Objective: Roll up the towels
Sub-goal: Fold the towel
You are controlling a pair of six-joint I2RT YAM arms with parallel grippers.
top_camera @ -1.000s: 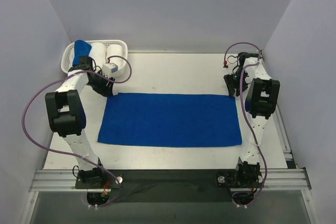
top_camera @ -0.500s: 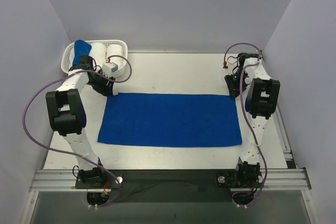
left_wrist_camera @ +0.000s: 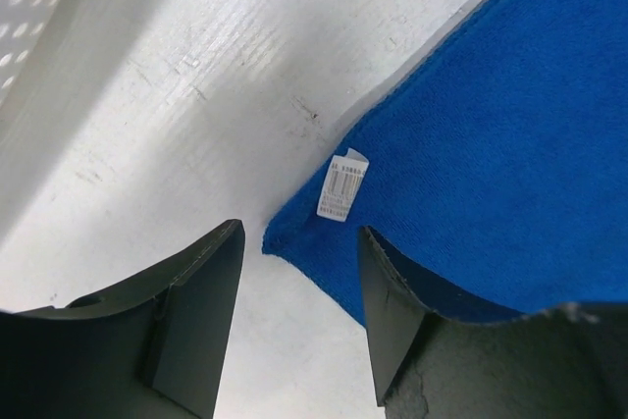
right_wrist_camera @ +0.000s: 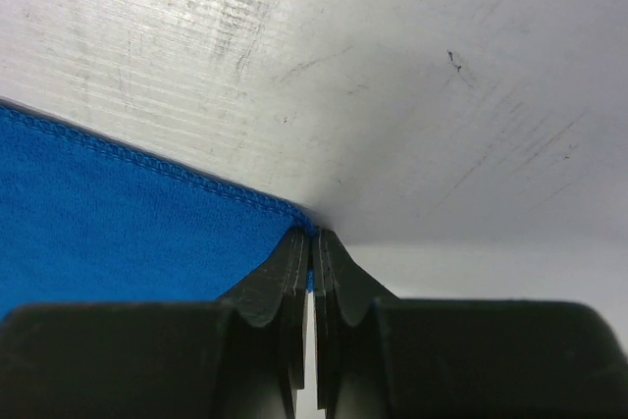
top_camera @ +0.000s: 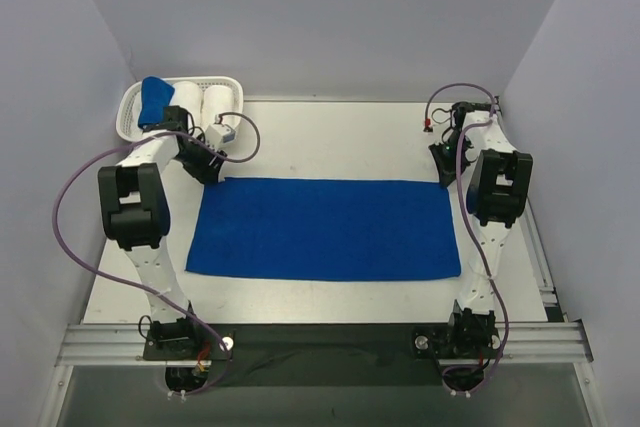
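**A:** Where does the flat blue towel [top_camera: 325, 229] lie?

**B:** Spread out in the middle of the worktop [top_camera: 330, 137], its long edges running from 9 to 3 o'clock.

**A:** And the left tool [left_wrist_camera: 299, 233]?

**B:** Low over the towel's 11 o'clock corner. Its fingers stand fairly wide, one on each side of the corner tip, gripping nothing. A small white label [left_wrist_camera: 342, 186] sits on that corner.

**A:** The right tool [right_wrist_camera: 312, 237]?

**B:** At the 1 o'clock corner, pinched tight on the hemmed tip. A sliver of blue shows between the fingers.

**A:** Anything else?

**B:** A white basket [top_camera: 128, 117] at the worktop's 11 o'clock. It holds a blue towel bundle [top_camera: 155, 99] at its 9 o'clock end, with white towel rolls [top_camera: 215, 99] beside it.
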